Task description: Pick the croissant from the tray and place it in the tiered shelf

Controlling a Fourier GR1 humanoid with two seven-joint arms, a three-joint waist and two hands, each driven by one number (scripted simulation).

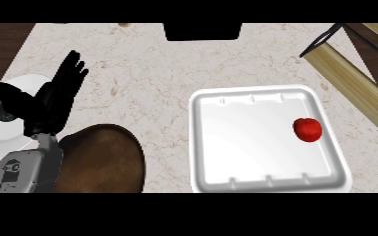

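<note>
The white tray (266,140) lies at the right of the marble counter. On it I see only a small red round item (308,129) near its right rim; no croissant shows there. A large rounded brown shape (103,157) fills the lower left, off the tray and beside my left forearm; I cannot tell whether it is the croissant. My left hand (59,92) stands open at the left edge, fingers straight and pointing up, holding nothing. The tiered shelf (343,70), pale wood with a black frame, slants across the top right corner. My right hand does not show.
A black box-like object (203,31) sits at the counter's far edge, top centre. A white round object (16,112) is partly hidden behind my left hand. Bare marble (148,80) lies between the left hand and the tray.
</note>
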